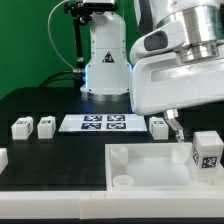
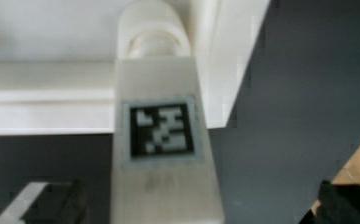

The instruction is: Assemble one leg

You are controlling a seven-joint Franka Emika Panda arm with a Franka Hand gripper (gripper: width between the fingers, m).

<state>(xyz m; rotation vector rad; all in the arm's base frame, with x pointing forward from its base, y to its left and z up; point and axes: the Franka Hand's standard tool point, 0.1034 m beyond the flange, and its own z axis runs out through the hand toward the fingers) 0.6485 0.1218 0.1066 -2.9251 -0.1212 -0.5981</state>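
Observation:
One leg (image 1: 207,152), a white block with a square tag, stands upright at the tray's corner on the exterior view's right. My gripper (image 1: 198,128) hangs just above it. One dark finger (image 1: 177,127) shows beside the leg. In the wrist view the leg (image 2: 161,130) runs between my jaws, its round end over the white tray (image 2: 52,80). My gripper (image 2: 191,200) is open, with gaps between both fingers (image 2: 35,202) and the leg. Whether the leg sits in a socket is hidden.
The large flat white tray (image 1: 150,170) lies at the front with corner sockets (image 1: 118,155). Two loose legs (image 1: 20,127) (image 1: 46,125) lie at the exterior view's left, and one (image 1: 158,126) lies near the marker board (image 1: 105,123). The robot base (image 1: 105,60) stands behind.

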